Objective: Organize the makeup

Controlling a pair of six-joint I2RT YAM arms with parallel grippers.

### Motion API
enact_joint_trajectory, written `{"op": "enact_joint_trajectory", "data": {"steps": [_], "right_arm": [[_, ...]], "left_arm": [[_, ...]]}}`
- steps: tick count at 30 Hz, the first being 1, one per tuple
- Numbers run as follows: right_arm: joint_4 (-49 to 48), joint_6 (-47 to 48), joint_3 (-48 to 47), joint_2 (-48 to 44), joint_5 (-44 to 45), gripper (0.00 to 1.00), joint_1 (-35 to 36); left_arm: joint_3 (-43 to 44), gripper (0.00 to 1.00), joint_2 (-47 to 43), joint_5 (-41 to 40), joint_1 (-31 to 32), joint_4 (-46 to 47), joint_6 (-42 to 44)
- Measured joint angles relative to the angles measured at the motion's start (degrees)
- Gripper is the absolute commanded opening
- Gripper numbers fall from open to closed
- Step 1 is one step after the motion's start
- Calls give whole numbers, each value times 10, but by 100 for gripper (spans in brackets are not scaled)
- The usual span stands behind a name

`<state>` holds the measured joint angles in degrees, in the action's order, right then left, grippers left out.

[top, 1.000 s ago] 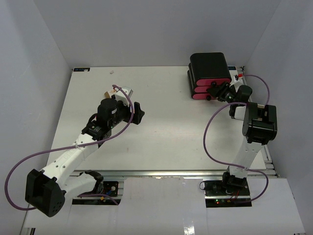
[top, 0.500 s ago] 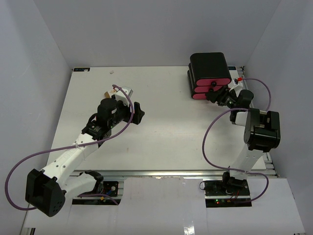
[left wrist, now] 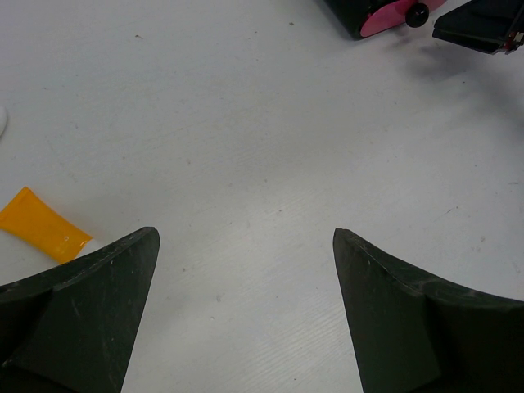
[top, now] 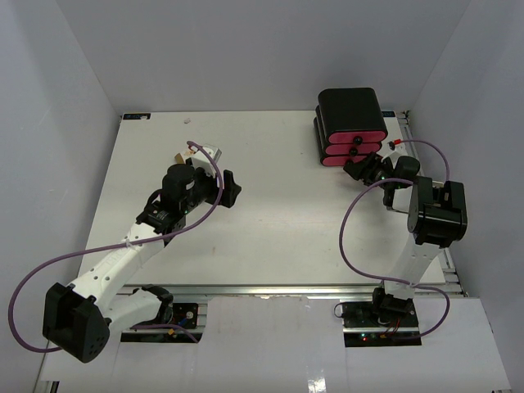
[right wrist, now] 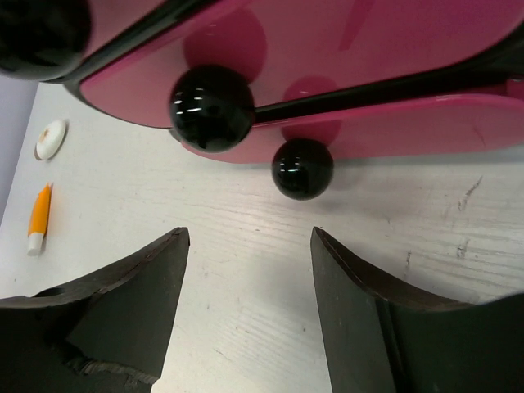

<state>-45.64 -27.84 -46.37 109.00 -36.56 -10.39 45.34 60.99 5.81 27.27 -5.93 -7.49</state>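
Observation:
An orange tube with a white cap (left wrist: 45, 235) lies on the table just left of my left gripper (left wrist: 246, 233), which is open and empty above bare table (top: 232, 190). The tube also shows far off in the right wrist view (right wrist: 38, 217), with a beige-white oval piece (right wrist: 51, 139) beyond it. My right gripper (right wrist: 250, 231) is open and empty, low over the table (top: 359, 168), a short way in front of the lowest drawer's black knob (right wrist: 302, 169). The black-and-gold tubes and the cork-like cylinder are out of view.
The black box with pink drawers (top: 350, 123) stands at the back right, its drawer fronts (right wrist: 344, 49) facing my right gripper, each with a black ball knob (right wrist: 211, 108). Grey walls close in the white table (top: 278, 221) on three sides.
My right gripper has drawn back from the pink drawers toward the near edge. The left arm has not moved.

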Motion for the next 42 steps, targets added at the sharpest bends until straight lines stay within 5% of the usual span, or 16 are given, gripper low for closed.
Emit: {"op": "enact_joint_trajectory", "data": {"steps": [19,31,42], "right_arm": [[38,-69,-93,93,42,59,0],[17,-106,-108,108,19,29,1],[4,-83,5,36,-22,28,-26]], "left_arm": [[0,98,1,12,-9,0,0],[0,98,4,15,-13,0,0],[0,98,4,19,-13,0,0]]}}
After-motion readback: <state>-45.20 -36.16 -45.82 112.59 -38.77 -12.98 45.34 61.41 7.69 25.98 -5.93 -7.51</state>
